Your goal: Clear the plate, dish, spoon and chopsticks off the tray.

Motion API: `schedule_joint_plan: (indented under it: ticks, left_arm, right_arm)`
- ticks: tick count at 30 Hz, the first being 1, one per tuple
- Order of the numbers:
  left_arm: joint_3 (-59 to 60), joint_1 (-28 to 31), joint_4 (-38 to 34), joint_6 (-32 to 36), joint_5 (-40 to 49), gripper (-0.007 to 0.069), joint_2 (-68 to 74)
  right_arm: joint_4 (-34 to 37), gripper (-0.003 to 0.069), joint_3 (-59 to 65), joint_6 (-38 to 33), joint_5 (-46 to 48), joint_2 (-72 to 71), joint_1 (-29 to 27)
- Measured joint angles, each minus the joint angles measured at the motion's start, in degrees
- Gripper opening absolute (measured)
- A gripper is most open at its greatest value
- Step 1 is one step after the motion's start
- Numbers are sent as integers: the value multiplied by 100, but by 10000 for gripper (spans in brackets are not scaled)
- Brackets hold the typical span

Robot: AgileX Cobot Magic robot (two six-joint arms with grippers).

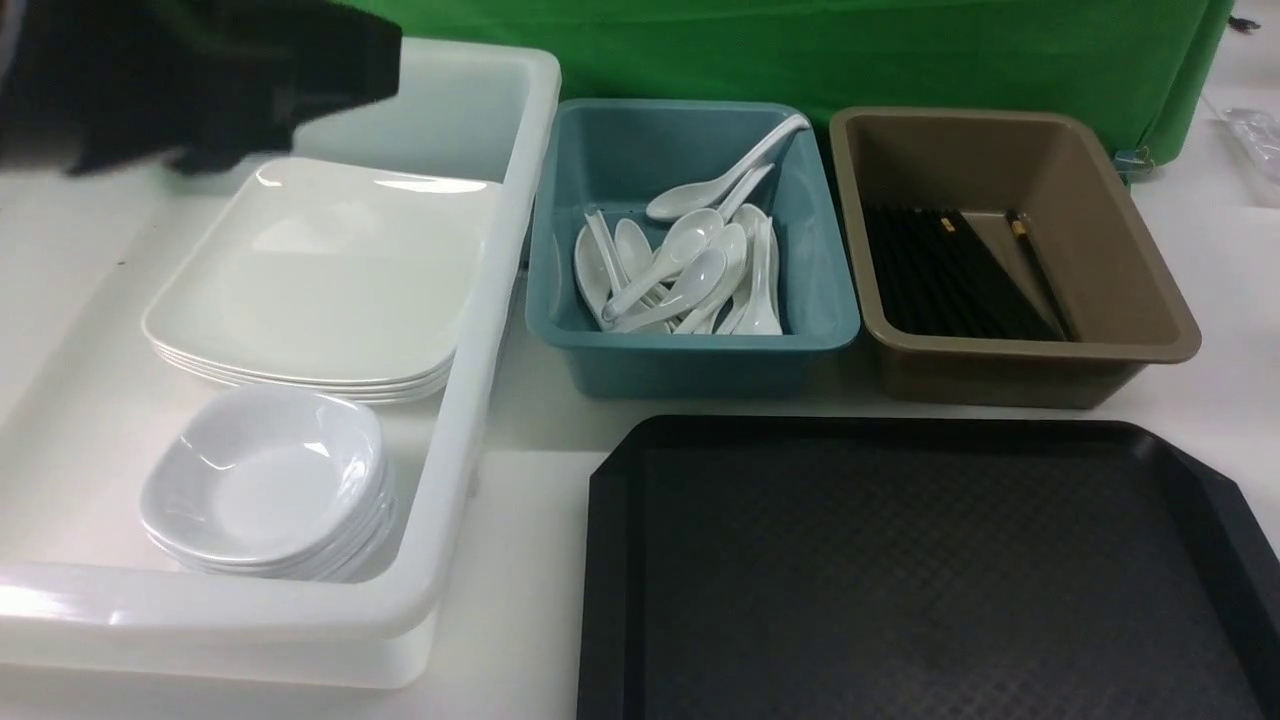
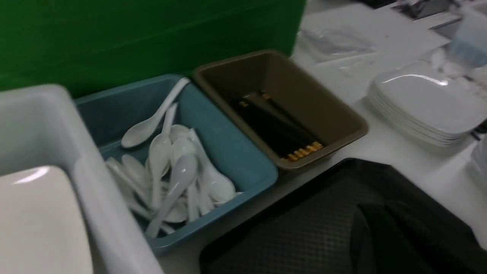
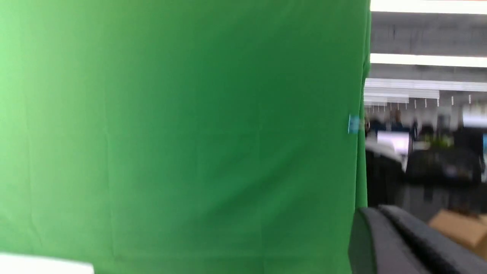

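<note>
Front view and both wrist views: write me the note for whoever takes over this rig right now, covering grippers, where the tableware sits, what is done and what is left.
Grippers: both shut, neither seen holding anything; the left arm is a dark blur above the white bin.
Tray: bare in the front view, nothing on it.
Plate: tops the stack in the white bin, with the small dishes stacked nearer the robot.
Spoons: piled in the teal bin.
Chopsticks: in the brown bin.
Done: clearing looks complete.
Left: nothing visible on the tray; park the arms.
</note>
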Motion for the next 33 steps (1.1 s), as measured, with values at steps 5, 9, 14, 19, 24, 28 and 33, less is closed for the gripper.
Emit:
schedule_joint_plan:
  ticks: [5, 9, 14, 19, 24, 28, 33]
  left_arm:
    - [1582, -196, 127, -544, -563, 0, -1812]
    - [2648, -196, 283, -773, -941, 0, -2875]
    - [3768, -196, 334, -1034, -1433, 1, -4011]
    - [4058, -196, 334, -1067, -1579, 9, -4487]
    - [4077, -196, 359, -1067, -1625, 10, -4524]
    - [4089, -196, 365, -1067, -1642, 9, -4524]
    - [4095, -196, 508, -1013, -1685, 10, -4524]
  right_arm:
    - [6, 34, 339, -61, -168, -455, 0]
    - [6, 35, 363, -61, -221, -475, 0]
    - [6, 50, 374, -61, -221, -475, 0]
    - [6, 59, 376, -61, -221, -475, 0]
    - [6, 71, 376, -81, -221, -475, 0]
    - [6, 84, 376, -81, -221, -475, 0]
    - [6, 92, 376, -81, -221, -475, 0]
